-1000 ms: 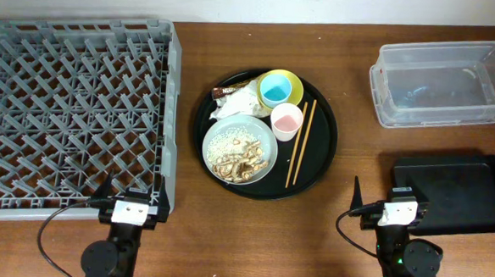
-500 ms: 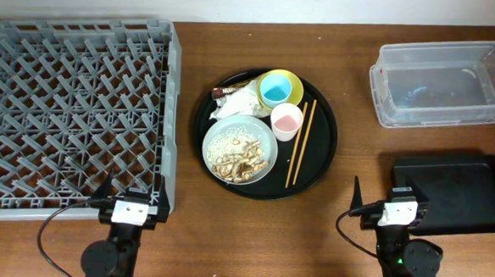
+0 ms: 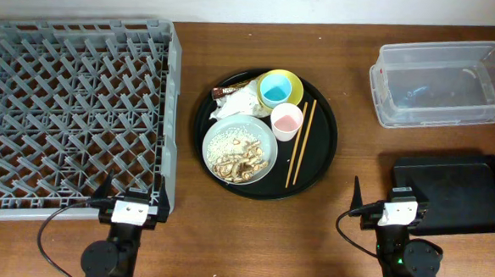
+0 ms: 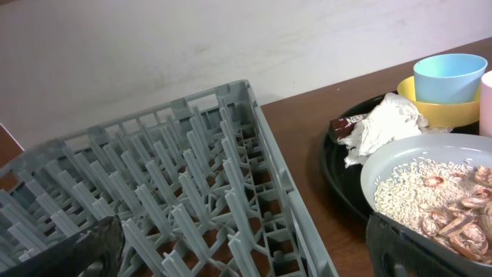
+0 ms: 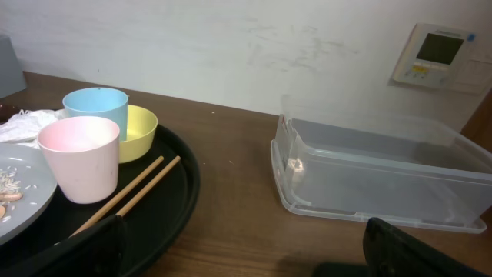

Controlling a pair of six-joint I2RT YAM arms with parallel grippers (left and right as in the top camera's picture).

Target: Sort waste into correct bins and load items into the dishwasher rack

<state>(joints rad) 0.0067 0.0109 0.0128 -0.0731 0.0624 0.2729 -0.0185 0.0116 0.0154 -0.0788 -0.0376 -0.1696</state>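
1. We find the rack [image 3: 71, 112] at the table's left side, its pegs bare.
2. The round tray [image 3: 321, 163] sits at centre, just right of the rack, and carries all the tableware and waste.
3. The tub [image 3: 377, 86] stands at far right, well apart from the round tray.
4. The black tray [image 3: 461, 196] lies nearer than the tub, on the same side.
5. The left gripper [image 3: 131, 190] hangs over the rack's near edge, jaws spread wide, nothing between them.
6. The right gripper [image 3: 387, 199] sits at the black tray's left end, jaws likewise spread and unloaded.
7. The dish [image 3: 263, 132] rests on the round tray's near-left part.
8. The bowl [image 3: 295, 88] sits at the far side of the round tray, with the blue cup [image 3: 276, 90] standing in it.
9. The pink cup [image 3: 287, 119] stands upright between dish and chopsticks [image 3: 302, 141], which lie side by side along the tray's right part.
10. The napkin [image 3: 232, 106] lies crumpled, touching the dish's far rim.
11. The wrapper [image 3: 224, 92] lies just beyond the napkin.
12. Rice [image 3: 235, 138] and scraps [image 3: 239, 165] fill the dish.
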